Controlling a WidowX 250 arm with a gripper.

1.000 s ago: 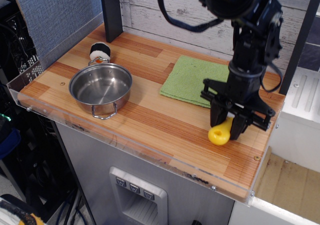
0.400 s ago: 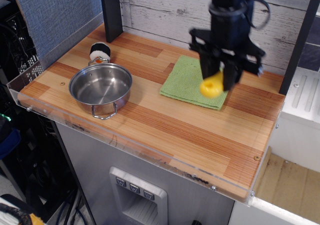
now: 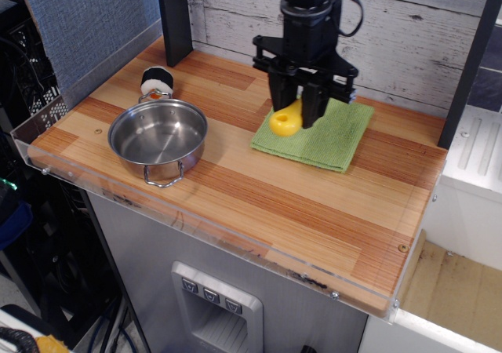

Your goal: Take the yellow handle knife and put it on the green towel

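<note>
The black robot tool (image 3: 300,106) is clenched on the small toy knife with the chunky bright yellow handle (image 3: 286,121), whose rounded, holed end hangs below the fingers over the left part of the light green woven towel (image 3: 328,137); the blade is hidden inside the tool, so its angle cannot be told. Whether the handle touches the cloth or hangs just above it is also not clear from this view. The knife looks like light, stiff plastic, smooth and probably a little slippery, so a hold across the thick handle, as here, seems the soundest place, the thin curved blade offering less to bite on. The towel is soft and could bunch or drag if the tool pressed or slid on it. For room, the towel's left edge lies close beneath the handle, so a release nearer the cloth's middle would be safer. The round steel pot (image 3: 158,137) and the black-and-white brush-like object (image 3: 158,83) stand well apart to the left on the wooden desk (image 3: 314,212), and the dark post (image 3: 174,16) and plank wall (image 3: 423,31) behind limit backward travel.
</note>
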